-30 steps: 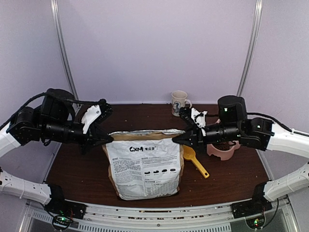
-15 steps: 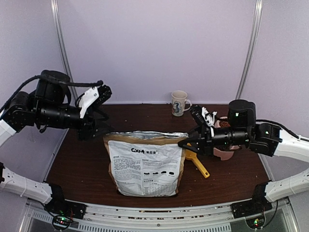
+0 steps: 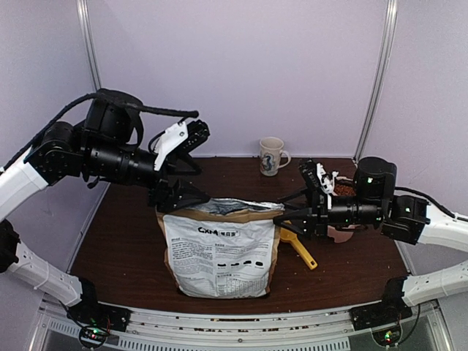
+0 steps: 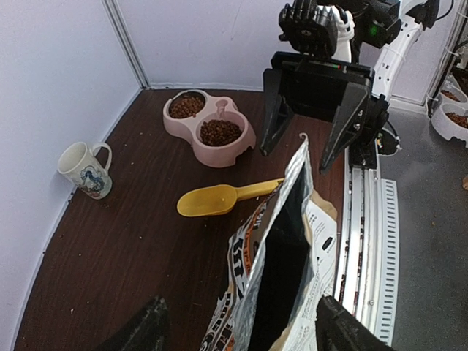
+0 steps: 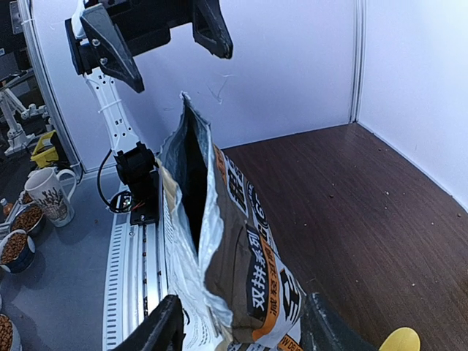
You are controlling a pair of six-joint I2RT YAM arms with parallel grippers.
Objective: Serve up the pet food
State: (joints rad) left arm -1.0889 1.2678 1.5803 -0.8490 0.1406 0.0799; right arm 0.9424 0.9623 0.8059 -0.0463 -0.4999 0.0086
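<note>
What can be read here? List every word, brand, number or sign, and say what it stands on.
"CXM": brand at the top of the white label on the bag, top view.
"双拼系列": printed down the bag's side panel, right wrist view.
Lines of small print under "CXM" on the label: too small to read.
Mug: a drawn figure only, no words legible.

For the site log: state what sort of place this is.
Probably a robot lab booth, not a home: bare panel walls with metal posts, robot arms on a rail, a table staged with a food bag.
</note>
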